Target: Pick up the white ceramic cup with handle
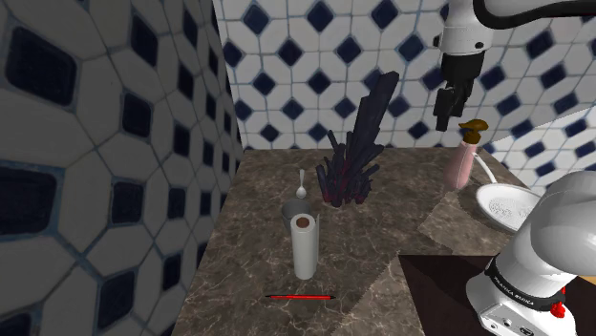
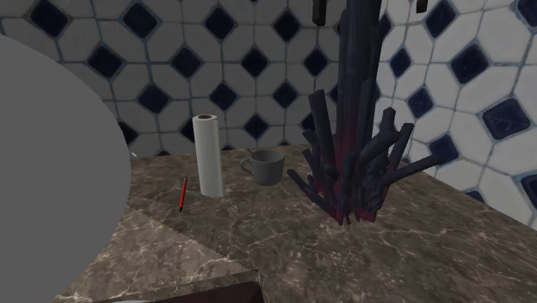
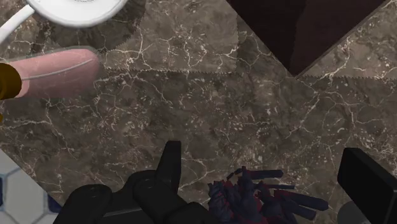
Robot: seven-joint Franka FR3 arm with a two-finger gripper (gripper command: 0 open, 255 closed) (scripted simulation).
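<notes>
The cup is drawn grey. It stands on the dark marble counter just behind a white paper roll. In the second exterior view the cup stands upright with its handle towards the roll. My gripper hangs high over the counter's back right, well above and far from the cup. In the wrist view the gripper is open with nothing between its fingers. Bare marble lies under it, and the top of a dark spiky sculpture shows beside the fingers.
The tall dark spiky sculpture rises between gripper and cup. A spoon leans behind the cup, and a red pen lies near the front edge. A pink bottle and a white dish stand at the shoulder view's right. Tiled walls close the corner.
</notes>
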